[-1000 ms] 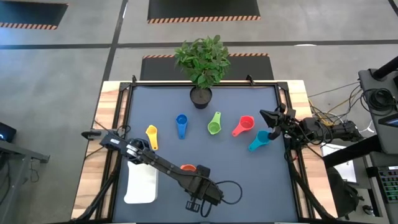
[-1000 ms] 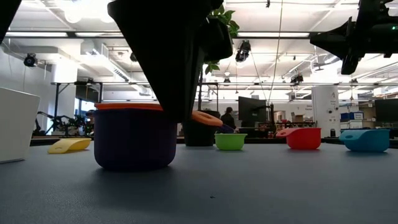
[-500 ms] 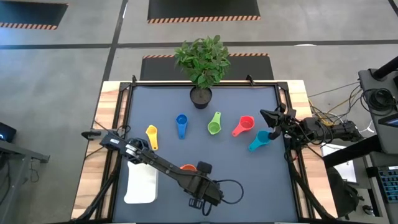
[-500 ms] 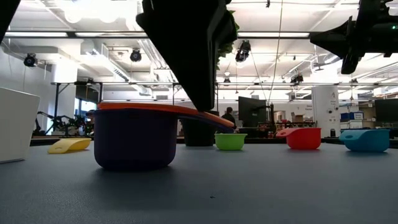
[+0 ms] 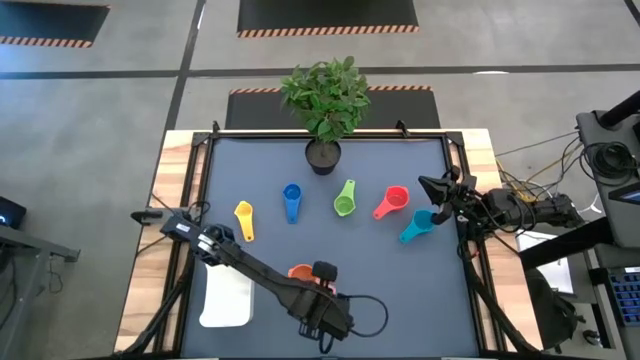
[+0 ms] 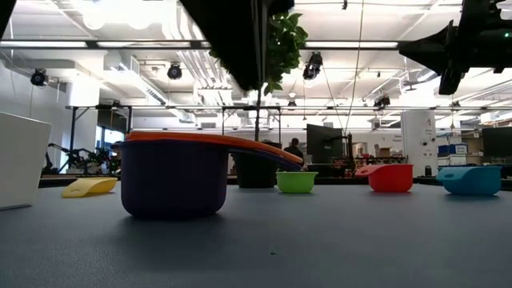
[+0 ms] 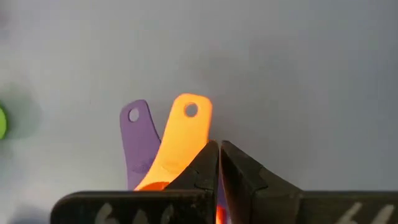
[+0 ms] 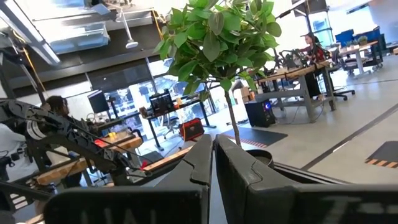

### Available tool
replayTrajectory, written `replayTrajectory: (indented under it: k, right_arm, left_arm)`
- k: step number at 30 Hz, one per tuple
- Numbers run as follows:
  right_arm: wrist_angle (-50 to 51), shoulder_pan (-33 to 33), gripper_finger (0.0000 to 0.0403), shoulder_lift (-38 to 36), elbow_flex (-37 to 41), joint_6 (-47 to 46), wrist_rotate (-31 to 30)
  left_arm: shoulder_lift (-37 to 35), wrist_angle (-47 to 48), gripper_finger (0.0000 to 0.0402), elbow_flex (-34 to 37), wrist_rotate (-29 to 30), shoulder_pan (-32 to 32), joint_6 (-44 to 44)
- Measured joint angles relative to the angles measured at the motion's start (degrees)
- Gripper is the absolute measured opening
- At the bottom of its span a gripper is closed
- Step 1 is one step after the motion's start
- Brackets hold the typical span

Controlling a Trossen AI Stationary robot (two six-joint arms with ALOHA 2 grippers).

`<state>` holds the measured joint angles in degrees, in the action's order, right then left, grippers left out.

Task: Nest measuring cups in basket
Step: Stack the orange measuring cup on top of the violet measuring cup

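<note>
Left gripper (image 7: 219, 163): fingers closed, empty, above orange cup (image 6: 210, 141) | orange cup nested in purple cup (image 6: 171, 181) | right gripper (image 8: 212, 155): closed, idle at table's right edge

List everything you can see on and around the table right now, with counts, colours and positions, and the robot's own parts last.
measuring cups: seven.
yellow cup: one, left part of the mat.
blue cup: one, right of the yellow.
green cup: one, mid mat.
red-pink cup: one, right of the green.
teal cup: one, near the right edge.
orange cup: one, nested in the purple cup, front middle.
basket: one, white, front left, no cup seen in it.
plant pot: one, black, with a green plant, at the back.
left tool: above the nested pair, fingers together.
right tool: waiting at the right edge, shut.
</note>
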<state>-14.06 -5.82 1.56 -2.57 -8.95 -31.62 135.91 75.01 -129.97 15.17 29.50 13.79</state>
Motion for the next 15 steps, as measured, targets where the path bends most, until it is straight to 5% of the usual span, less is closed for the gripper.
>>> replayTrajectory:
  k: [15]
  right_arm:
    - [0.00, -0.02, 0.0009, 0.00, 0.00, -0.24, 0.00]
  left_arm:
    - [0.97, -5.39, 0.0000, 4.49, -7.34, -0.51, 0.27]
